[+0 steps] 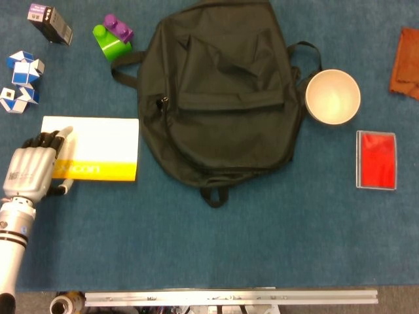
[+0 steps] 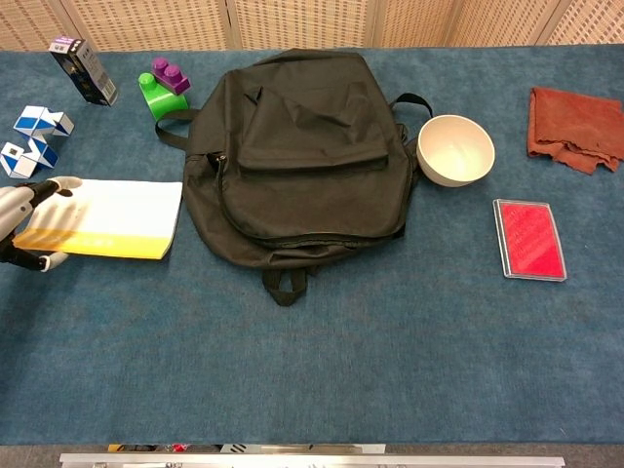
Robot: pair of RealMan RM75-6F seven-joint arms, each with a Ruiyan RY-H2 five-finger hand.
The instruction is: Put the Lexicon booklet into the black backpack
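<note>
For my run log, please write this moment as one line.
left hand: holds booklet edge | backpack: closed, beside booklet | right hand: not in view | step: insertion not done

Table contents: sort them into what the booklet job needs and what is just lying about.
Job: Lexicon booklet, black backpack, left hand holding the booklet's edge.

Lying about: white bowl, red case, rust cloth, green-purple blocks, blue-white puzzle, small box.

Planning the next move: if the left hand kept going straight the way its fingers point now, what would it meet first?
The left hand points up the table and slightly right, its fingers already holding the Lexicon booklet at its left end. Beyond the booklet's edge, the line looks free across the blue tabletop, probably passing right of the blue-and-white twist puzzle.
</note>
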